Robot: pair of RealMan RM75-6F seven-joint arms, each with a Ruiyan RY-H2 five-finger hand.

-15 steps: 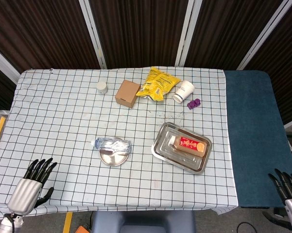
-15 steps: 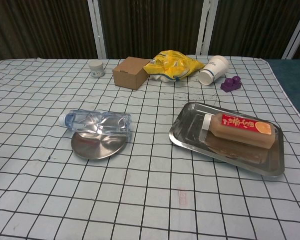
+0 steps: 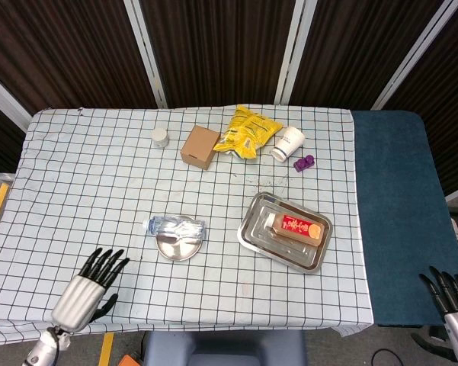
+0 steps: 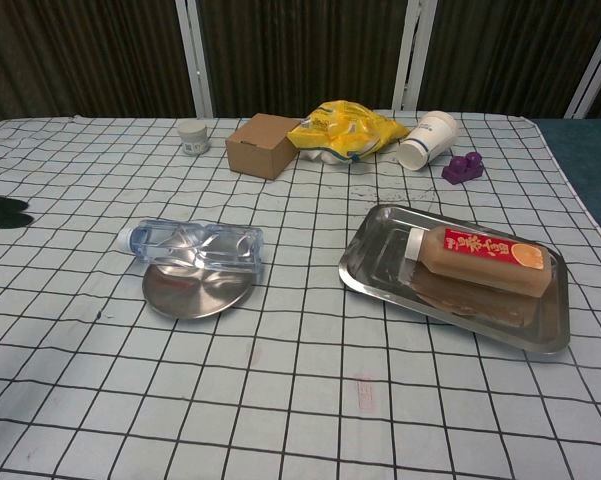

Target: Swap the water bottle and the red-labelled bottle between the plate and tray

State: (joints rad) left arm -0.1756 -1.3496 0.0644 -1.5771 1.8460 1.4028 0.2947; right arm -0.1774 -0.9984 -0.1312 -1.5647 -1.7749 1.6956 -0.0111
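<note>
Black-fingered hands both low at the near edge, bottles untouched

Left hand (image 3: 88, 288) sits over the near-left part of the checked tablecloth (image 3: 99, 198), silver back up, dark fingers (image 3: 107, 261) spread and pointing toward the far side. Holding nothing. Well apart from the plate. In the chest view only a dark fingertip smudge shows at the left edge (image 4: 2, 212).

Right hand (image 3: 453, 299) is at the bottom-right corner, fingers over the near-right corner of the blue mat (image 3: 396, 206). Fingers apart, pointing up-frame, nothing in them. Partly cut by the frame edge; the chest view does not show it.

Water bottle (image 4: 195, 246): clear, crumpled, lying on its side across the far rim of the round metal plate (image 4: 195, 292), cap end to the left and overhanging the plate.

Red-labelled bottle (image 4: 485, 258): lying flat inside the steel tray (image 4: 380, 265), white cap toward the left, tan liquid, red label with an orange patch at the right end. Tray is right of the plate, set at an angle to the grid.

Far side of the table, left to right: small white jar (image 3: 161, 137), cardboard box (image 3: 200, 146), yellow snack bag (image 3: 248, 131), tipped paper cup (image 3: 287, 142), purple toy (image 3: 304, 162)
</note>
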